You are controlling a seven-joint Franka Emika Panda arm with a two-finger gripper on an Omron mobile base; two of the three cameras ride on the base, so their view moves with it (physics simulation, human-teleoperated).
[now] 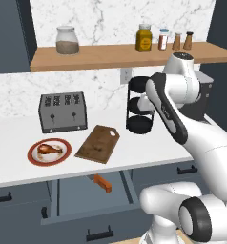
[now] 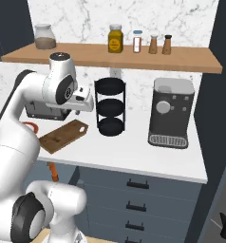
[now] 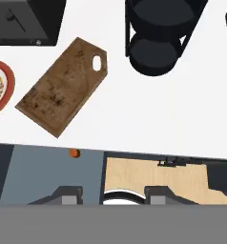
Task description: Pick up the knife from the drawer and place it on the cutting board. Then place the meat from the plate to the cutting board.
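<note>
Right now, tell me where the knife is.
In the left base view the knife lies inside the open drawer, just under the counter edge, below the cutting board.

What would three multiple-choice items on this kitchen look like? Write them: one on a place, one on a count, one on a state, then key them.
1. Where does the knife lie?
A. in the open drawer
B. on the cutting board
C. on the plate

2. How many slots has the toaster on top?
A. two
B. four
C. six

3. What does the cutting board carry?
A. the knife
B. the drumstick
C. nothing

Key: 1 A, its orange handle shows inside the pulled-out drawer. 2 B, four slots stand in a row on top. 3 C, its top is bare, and the drumstick sits on the plate.
</note>
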